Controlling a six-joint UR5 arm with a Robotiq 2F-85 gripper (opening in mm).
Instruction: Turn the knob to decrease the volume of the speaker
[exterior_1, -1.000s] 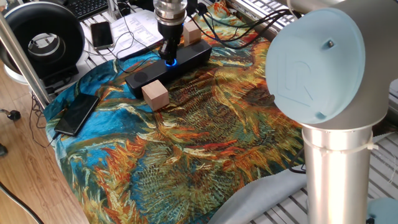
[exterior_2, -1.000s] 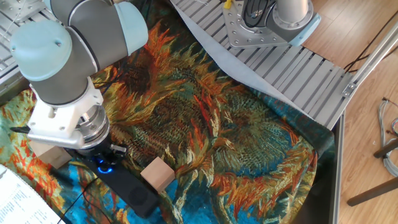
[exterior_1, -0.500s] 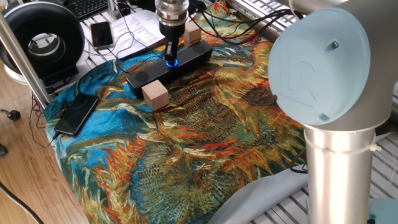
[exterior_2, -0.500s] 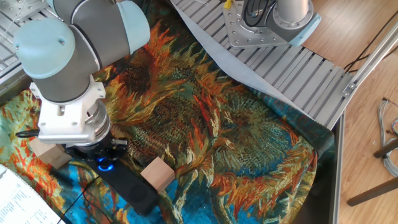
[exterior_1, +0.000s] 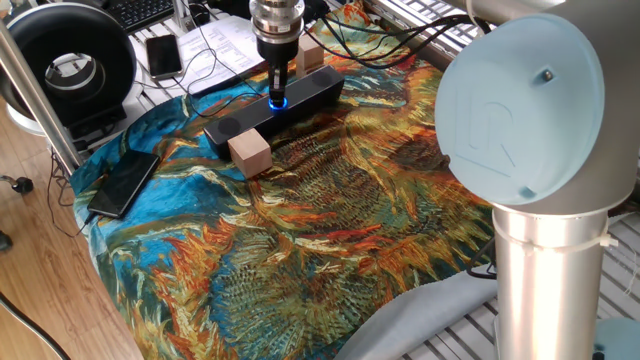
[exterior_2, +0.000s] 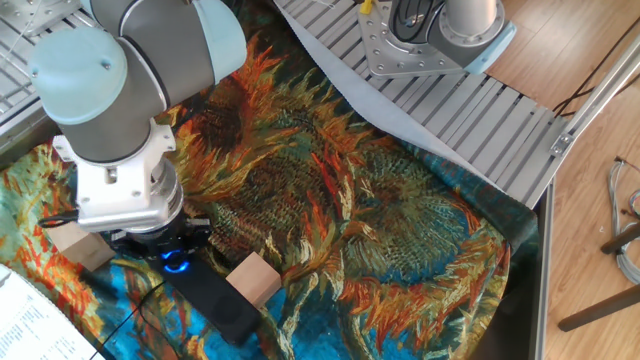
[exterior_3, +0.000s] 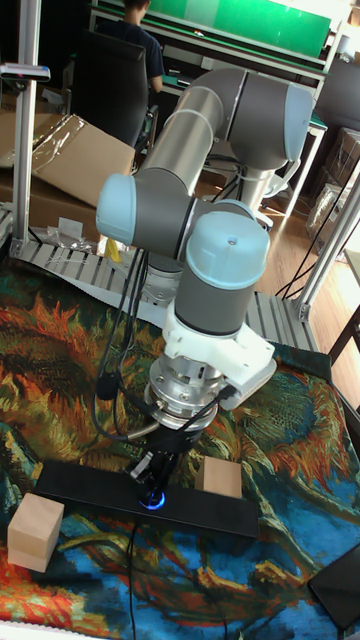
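Pincer (exterior_3: 155, 478) fingers point straight down onto the knob (exterior_1: 277, 101), closed around the blue-lit dial on the top face of the speaker (exterior_1: 310, 88). Speaker lies as a long black bar on the sunflower-patterned cloth (exterior_1: 340, 210), with one wooden cube (exterior_1: 250, 153) just beside its front edge and another cube (exterior_1: 309, 53) behind it.

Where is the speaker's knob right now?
In the tall fixed view the knob glows blue on top of the speaker, directly under the hand, between the two wooden cubes.
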